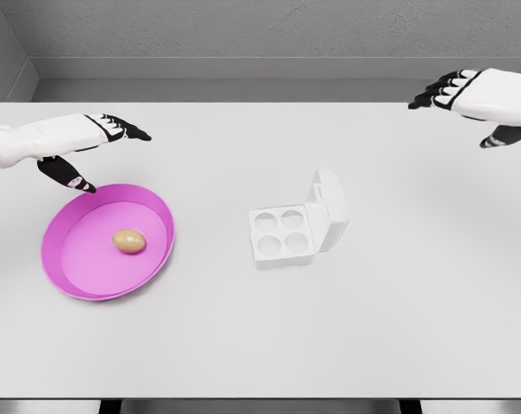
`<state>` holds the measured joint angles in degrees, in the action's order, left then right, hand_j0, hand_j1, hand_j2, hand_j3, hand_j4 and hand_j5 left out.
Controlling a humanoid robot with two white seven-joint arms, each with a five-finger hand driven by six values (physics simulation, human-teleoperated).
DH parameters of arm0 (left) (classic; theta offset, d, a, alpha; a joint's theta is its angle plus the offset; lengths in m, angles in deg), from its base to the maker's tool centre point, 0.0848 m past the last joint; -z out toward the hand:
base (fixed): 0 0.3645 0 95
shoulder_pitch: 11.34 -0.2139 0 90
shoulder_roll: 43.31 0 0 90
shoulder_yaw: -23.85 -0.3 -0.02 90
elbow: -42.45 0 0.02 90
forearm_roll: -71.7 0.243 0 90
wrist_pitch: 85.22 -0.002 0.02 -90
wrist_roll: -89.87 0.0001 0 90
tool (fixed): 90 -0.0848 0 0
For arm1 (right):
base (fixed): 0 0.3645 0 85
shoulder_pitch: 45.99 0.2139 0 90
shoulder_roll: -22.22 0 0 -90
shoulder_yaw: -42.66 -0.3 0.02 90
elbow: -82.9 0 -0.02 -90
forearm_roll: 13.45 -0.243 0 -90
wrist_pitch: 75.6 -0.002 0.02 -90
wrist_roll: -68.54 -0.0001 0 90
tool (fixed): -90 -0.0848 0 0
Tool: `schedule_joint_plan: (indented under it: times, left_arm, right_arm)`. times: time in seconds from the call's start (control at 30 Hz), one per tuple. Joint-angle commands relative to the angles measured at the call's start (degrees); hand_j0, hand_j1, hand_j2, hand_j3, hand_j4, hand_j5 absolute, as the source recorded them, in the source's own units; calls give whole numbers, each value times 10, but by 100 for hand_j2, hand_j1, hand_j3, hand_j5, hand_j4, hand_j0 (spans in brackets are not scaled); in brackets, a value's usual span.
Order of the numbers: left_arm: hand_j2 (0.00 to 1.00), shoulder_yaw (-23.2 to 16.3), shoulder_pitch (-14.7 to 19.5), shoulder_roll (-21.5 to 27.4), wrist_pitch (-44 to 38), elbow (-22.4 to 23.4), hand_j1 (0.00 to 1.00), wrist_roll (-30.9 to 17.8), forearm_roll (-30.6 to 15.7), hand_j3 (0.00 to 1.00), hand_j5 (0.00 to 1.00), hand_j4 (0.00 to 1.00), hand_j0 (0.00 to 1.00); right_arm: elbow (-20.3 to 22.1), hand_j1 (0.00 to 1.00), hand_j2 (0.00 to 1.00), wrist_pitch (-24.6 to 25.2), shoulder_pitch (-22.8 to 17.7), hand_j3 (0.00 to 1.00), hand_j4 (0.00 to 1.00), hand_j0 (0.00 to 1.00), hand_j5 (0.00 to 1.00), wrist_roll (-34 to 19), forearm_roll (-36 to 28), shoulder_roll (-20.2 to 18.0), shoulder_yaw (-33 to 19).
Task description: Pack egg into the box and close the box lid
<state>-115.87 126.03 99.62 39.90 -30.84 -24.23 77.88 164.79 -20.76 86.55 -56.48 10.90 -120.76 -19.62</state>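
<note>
White tabletop (260,345) carries all task items. Small tan egg (128,241) lies near the centre of a round magenta plastic dish (71,285), untouched. White four-cell egg box (282,235) sits well apart to the right, cells empty, its hinged lid (328,209) standing open on the right side.

Step in hand: approach to the egg; nothing is packed yet. Next move calls for lowering the left hand (79,147) into the dish and closing on the egg gently.

Left hand hovers above the dish's far rim, fingers extended forward, thumb pointing down, holding nothing. Right hand (476,99) hangs near the far right edge, fingers relaxed, empty.
</note>
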Motion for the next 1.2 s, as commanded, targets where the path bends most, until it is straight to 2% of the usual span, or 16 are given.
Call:
schedule_joint_plan:
  times: [0.0, 0.13, 0.2, 0.23, 0.27, 0.33, 0.43, 0.53, 0.57, 0.6, 0.7, 0.77, 0.8, 0.93, 1.17]
  left_arm:
    - [100, 1, 0, 1, -1, 0, 100, 0, -4, 100, 100, 100, 100]
    - [100, 0, -2, 5, -1, -14, 100, 1, -5, 100, 100, 100, 100]
    - [100, -1, -22, 50, -1, -72, 100, 1, -6, 100, 100, 100, 100]
    - [100, -3, -27, 53, -1, -77, 100, 1, -6, 100, 100, 100, 100]
    - [100, -34, -27, 53, -1, -81, 100, -1, -4, 100, 100, 100, 100]
    - [100, -66, -28, 52, -1, -101, 100, -3, -3, 100, 100, 100, 100]
    - [100, -67, -33, 53, -1, -102, 100, -3, -4, 100, 100, 100, 100]
    - [100, -73, -41, 67, -1, -105, 100, -3, -4, 100, 100, 100, 100]
    - [100, -73, -46, 67, -1, -105, 100, -3, -4, 100, 100, 100, 100]
    - [100, -73, -48, 68, -1, -105, 100, -3, -4, 100, 100, 100, 100]
    - [100, -73, -49, 71, -1, -105, 100, -3, -3, 100, 100, 100, 100]
    - [89, -73, -49, 68, -1, -105, 89, -4, 3, 89, 89, 89, 89]
    - [87, -73, -51, 67, -1, -104, 87, -4, 5, 87, 87, 87, 87]
    - [79, -74, -53, 63, -1, -102, 79, -4, 17, 79, 79, 79, 79]
    - [79, -75, -54, 54, -1, -101, 79, -4, 22, 79, 79, 79, 79]
  right_arm:
    - [2, 100, 100, 2, 0, 100, 100, 100, 100, 0, 0, 2, 7]
    - [3, 100, 100, 2, -4, 100, 100, 100, 100, 0, -4, 4, 15]
    - [-2, 100, 100, 2, -21, 100, 100, 100, 100, 0, -4, 1, 17]
    - [-2, 100, 100, 2, -25, 100, 100, 100, 100, 0, -3, 1, 30]
    - [-3, 100, 100, 2, -25, 100, 100, 100, 100, 0, 2, -1, 60]
    - [-7, 100, 100, 2, -26, 100, 100, 100, 100, 0, 3, -4, 92]
    - [-7, 100, 100, 2, -40, 100, 100, 100, 100, 0, 3, -30, 93]
    - [-1, 100, 100, 2, -47, 100, 100, 100, 100, 0, 3, -33, 92]
    - [17, 100, 100, 2, -47, 100, 100, 100, 100, 0, 3, -35, 92]
    - [47, 100, 100, 2, -48, 100, 100, 100, 100, 0, 0, -57, 88]
    - [70, 100, 100, 2, -48, 100, 100, 100, 100, 0, -4, -67, 70]
    - [127, 100, 100, 2, -63, 100, 100, 100, 100, 0, -4, -77, 72]
    - [136, 100, 100, 2, -64, 100, 100, 100, 100, 0, -4, -78, 72]
    - [140, 100, 100, 2, -64, 100, 100, 100, 100, 0, -4, -77, 69]
    - [151, 100, 100, 2, -63, 100, 100, 100, 100, 0, -4, -71, 74]
